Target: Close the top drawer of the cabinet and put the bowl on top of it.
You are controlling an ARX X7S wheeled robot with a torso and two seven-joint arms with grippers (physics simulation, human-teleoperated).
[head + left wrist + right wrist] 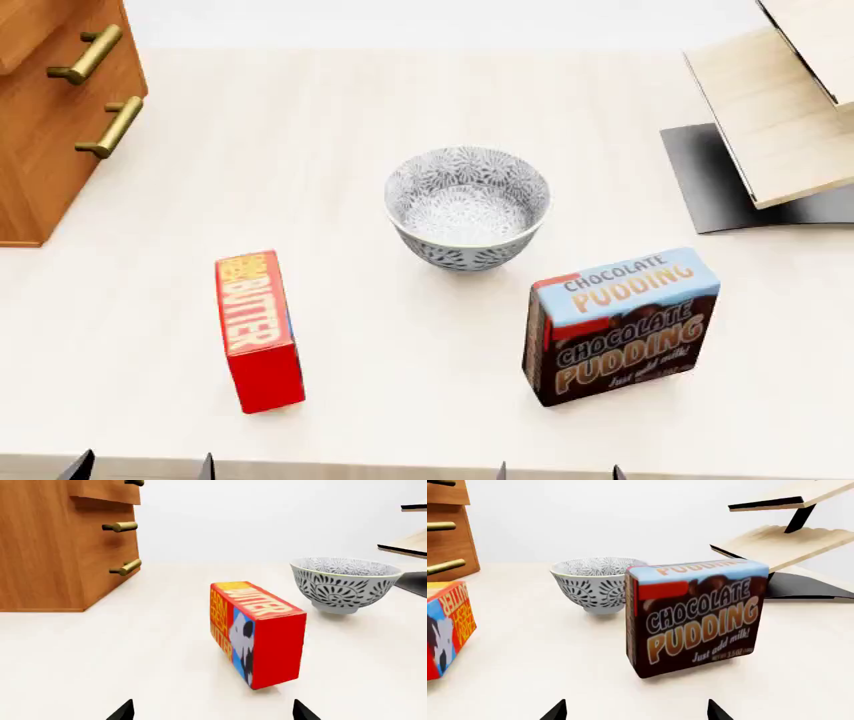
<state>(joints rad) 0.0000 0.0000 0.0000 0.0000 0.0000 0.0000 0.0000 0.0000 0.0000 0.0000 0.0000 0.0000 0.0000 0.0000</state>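
**Bowl on the tabletop, top drawer standing out**

At the far left stands the cabinet [40, 150], orange-brown, its brass handles facing right. The left wrist view shows the top drawer [107, 491] jutting out past the two fronts below it, so it is open.

Nearer, left of centre on the pale tabletop [374, 150], a red butter box [259, 331] stands on edge. In the middle sits the bowl [467, 207], upright, white with a dark leafy pattern, resting on the tabletop well apart from the cabinet and touching nothing. To its near right stands a chocolate pudding box [621, 325]. At the far right is a pale slanted-board rack [781, 110] on a black base.

The left gripper [213, 712] shows only two dark finger tips, spread apart and holding nothing, near the butter box. The right gripper [635, 711] likewise has its fingers parted and empty, just before the pudding box.
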